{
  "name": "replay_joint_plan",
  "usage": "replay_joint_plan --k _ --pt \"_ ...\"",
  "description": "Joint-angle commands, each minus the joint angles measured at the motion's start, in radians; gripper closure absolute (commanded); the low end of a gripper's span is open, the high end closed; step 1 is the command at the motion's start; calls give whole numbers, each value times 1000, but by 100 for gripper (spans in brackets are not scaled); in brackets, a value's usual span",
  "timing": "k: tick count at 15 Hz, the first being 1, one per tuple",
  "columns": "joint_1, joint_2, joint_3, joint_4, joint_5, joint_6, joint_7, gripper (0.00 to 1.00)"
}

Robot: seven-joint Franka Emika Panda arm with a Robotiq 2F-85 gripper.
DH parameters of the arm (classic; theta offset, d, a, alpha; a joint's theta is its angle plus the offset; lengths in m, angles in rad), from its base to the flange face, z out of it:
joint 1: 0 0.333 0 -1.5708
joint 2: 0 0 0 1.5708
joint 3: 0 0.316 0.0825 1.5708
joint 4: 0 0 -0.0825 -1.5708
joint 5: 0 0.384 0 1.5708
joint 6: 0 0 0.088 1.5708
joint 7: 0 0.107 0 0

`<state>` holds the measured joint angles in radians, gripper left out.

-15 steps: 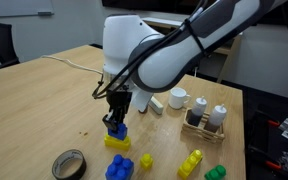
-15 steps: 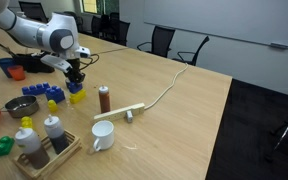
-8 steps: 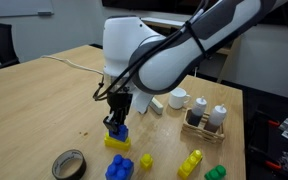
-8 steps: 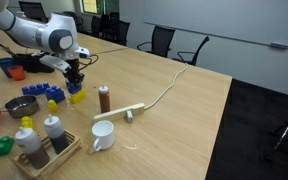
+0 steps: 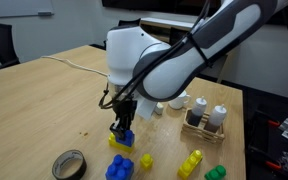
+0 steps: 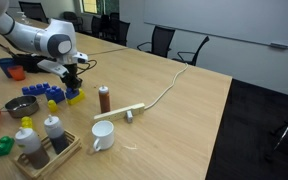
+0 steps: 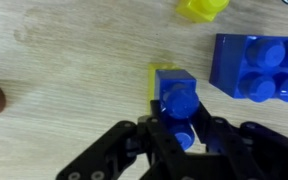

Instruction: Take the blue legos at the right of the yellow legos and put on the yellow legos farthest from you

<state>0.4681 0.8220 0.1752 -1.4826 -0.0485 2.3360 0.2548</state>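
Note:
The small dark-blue legos (image 5: 123, 133) sit on top of the wide yellow legos (image 5: 121, 143) on the wooden table. My gripper (image 5: 122, 124) reaches straight down, its fingers shut on either side of the blue piece. In the wrist view the blue legos (image 7: 174, 95) show studs between my black fingers (image 7: 177, 132). Only a thin yellow edge (image 7: 152, 85) of the brick shows at its left. The other exterior view shows my gripper (image 6: 73, 82) over the blue piece (image 6: 74, 89) and the yellow brick (image 6: 77, 98).
A larger blue lego cluster (image 5: 119, 167) (image 7: 259, 68), a tiny yellow block (image 5: 146, 160) and a long yellow bar (image 5: 190, 163) lie close by. A tape roll (image 5: 69, 163), a white mug (image 5: 178, 98), a bottle caddy (image 5: 206, 122) and a brown bottle (image 6: 104, 99) also stand on the table.
My arm has shifted slightly right and lower, carrying the blue legos down against the yellow brick.

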Motion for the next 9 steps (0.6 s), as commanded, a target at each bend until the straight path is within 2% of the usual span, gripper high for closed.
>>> replay_joint_plan --k 1,6,9 --pt "5 -16 -10 -25 2 -8 13 90" --pt "24 -4 -59 -63 -26 132 78 90" --pt "40 -5 -89 -89 -38 179 120 90"
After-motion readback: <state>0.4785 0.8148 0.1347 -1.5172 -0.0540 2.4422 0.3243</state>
